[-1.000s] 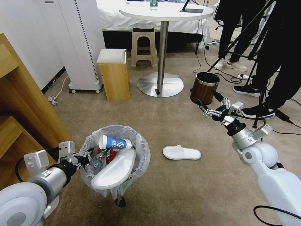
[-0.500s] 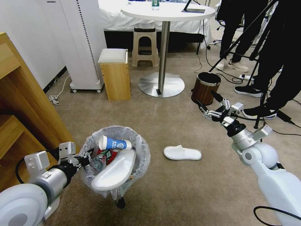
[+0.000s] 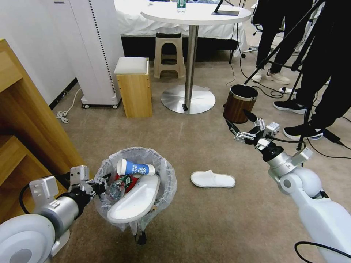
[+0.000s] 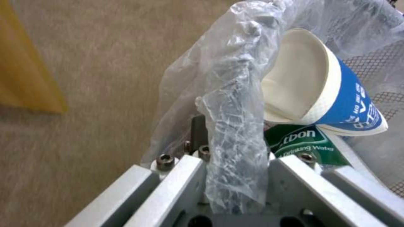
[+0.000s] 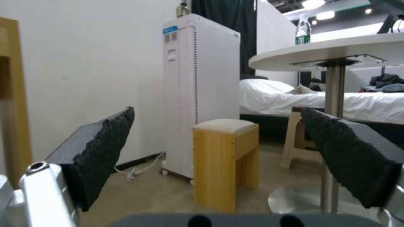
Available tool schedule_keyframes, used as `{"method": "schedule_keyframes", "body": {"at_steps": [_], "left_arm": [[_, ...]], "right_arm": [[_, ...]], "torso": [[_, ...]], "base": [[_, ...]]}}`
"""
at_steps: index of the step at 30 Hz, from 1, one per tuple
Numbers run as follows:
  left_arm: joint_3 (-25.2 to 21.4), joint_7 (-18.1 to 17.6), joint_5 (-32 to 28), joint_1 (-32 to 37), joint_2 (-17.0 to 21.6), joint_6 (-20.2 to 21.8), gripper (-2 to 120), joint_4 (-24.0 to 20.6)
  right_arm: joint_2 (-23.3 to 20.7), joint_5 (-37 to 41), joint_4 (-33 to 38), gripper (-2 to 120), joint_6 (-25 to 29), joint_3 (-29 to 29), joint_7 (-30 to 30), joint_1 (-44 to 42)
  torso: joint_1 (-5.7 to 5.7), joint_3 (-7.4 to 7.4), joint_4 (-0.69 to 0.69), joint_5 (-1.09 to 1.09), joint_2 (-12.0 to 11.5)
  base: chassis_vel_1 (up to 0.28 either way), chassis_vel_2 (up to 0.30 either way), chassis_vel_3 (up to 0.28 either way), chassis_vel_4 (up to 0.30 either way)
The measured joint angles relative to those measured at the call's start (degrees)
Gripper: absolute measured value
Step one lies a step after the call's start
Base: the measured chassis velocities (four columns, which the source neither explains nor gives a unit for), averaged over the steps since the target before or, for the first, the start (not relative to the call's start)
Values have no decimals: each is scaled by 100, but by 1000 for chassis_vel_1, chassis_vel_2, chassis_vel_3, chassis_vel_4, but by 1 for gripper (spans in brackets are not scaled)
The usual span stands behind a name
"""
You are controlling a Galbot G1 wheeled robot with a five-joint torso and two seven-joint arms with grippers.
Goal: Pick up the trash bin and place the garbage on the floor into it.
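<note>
A small round trash bin (image 3: 136,190), lined with a crinkly translucent bag, is hanging just off the beige carpet floor (image 3: 204,226), its rim pinched between the left fingers (image 3: 98,187). Inside it are lying a blue paper cup (image 3: 135,168), a clear bottle (image 3: 117,187) and a white slipper (image 3: 134,200). Another white slipper (image 3: 212,179) is lying flat on the carpet, below the right fingers (image 3: 252,117).

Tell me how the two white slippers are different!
The slipper in the trash bin leans tilted on the other garbage, its inside showing; the slipper on the floor lies flat on the carpet, alone. The first sits by the left hand, which grips the bin's bag. Both are white and alike in shape.
</note>
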Motion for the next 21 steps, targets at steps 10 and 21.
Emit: {"method": "schedule_keyframes", "body": {"at_steps": [10, 21], "left_arm": [[-44, 26, -17, -37, 17, -2, 0, 54], [-54, 74, 3, -41, 1, -16, 0, 63]], "right_arm": [[16, -4, -39, 100, 42, -46, -11, 33], [18, -7, -69, 100, 188, -69, -22, -12]], "torso": [[1, 2, 1, 0, 0], [3, 3, -1, 2, 0]], "base": [[-212, 216, 220, -236], [-183, 176, 179, -183]]}}
